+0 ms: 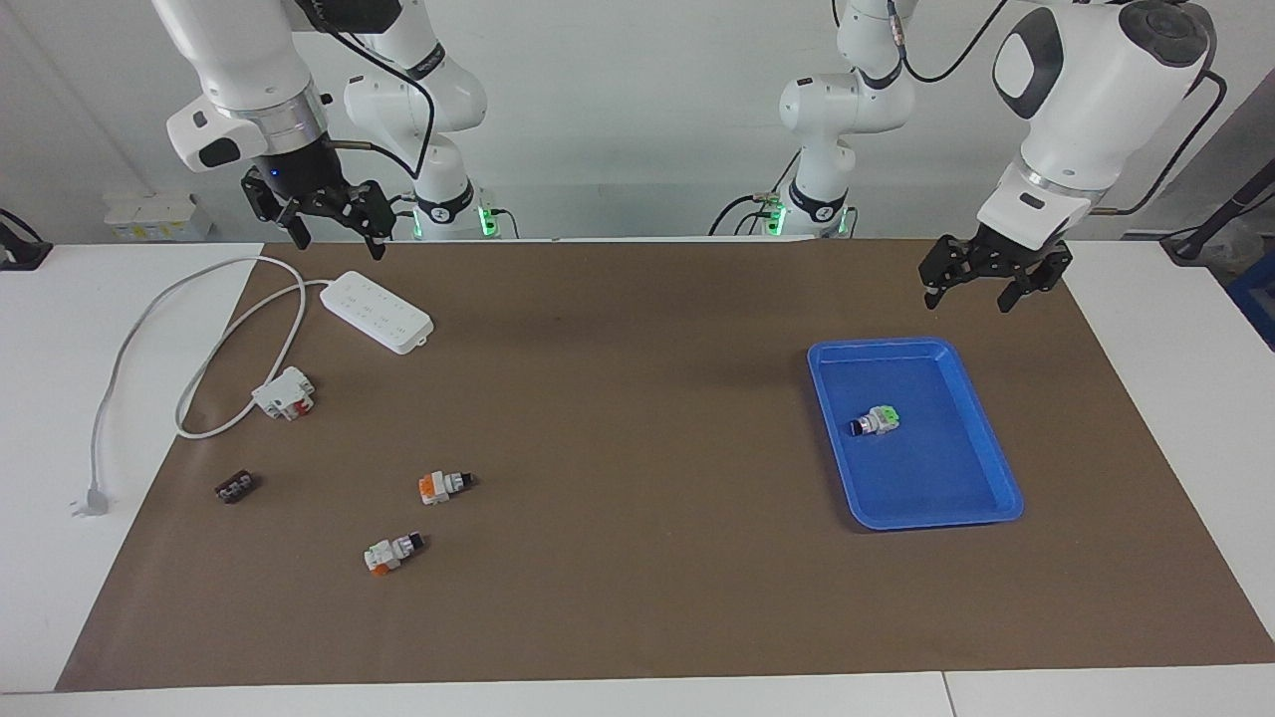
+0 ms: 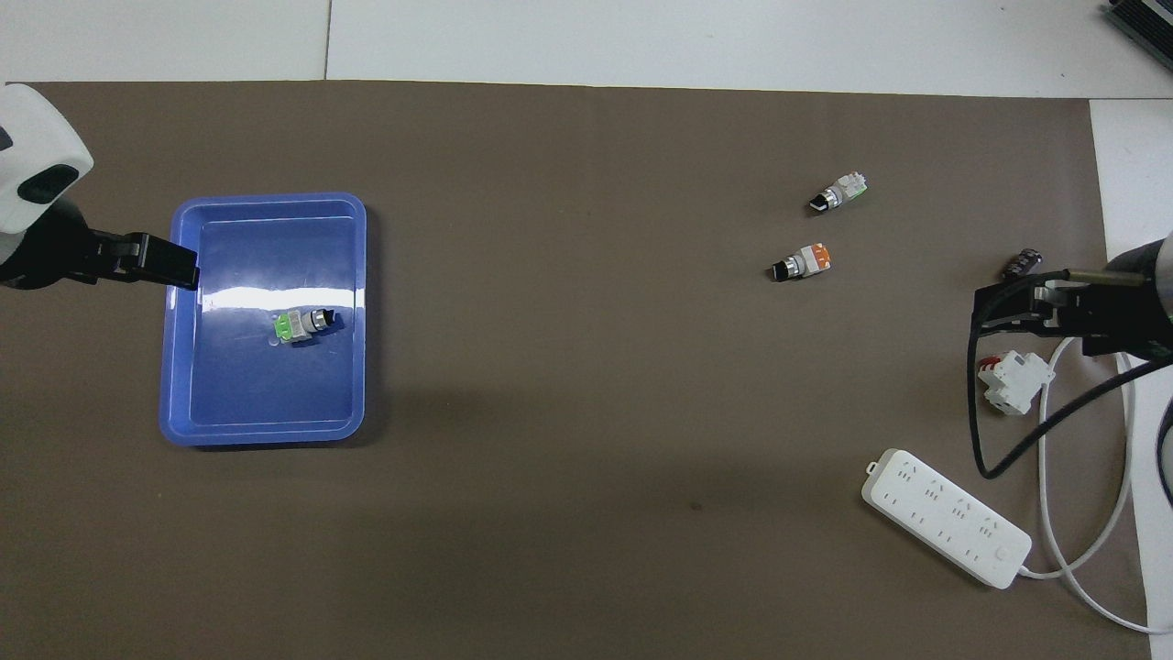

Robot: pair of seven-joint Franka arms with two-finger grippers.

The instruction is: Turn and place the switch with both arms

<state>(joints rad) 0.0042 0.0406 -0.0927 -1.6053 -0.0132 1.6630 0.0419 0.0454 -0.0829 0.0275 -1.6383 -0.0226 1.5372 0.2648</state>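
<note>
Left tool [image 1: 994, 282] spread, empty, over tray [image 1: 981, 393] edge; right tool [image 1: 329, 219] spread, empty; no legible writing

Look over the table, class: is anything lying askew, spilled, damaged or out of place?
Nothing looks spilled or broken. One switch lies on its side in the blue tray, and two more switches lie tipped over on the brown mat. Both grippers hang in the air holding nothing.

Glossy white jointed arms [image 1: 1076, 90] – dark grey caps; black cables; black tool [image 1: 994, 271] each
</note>
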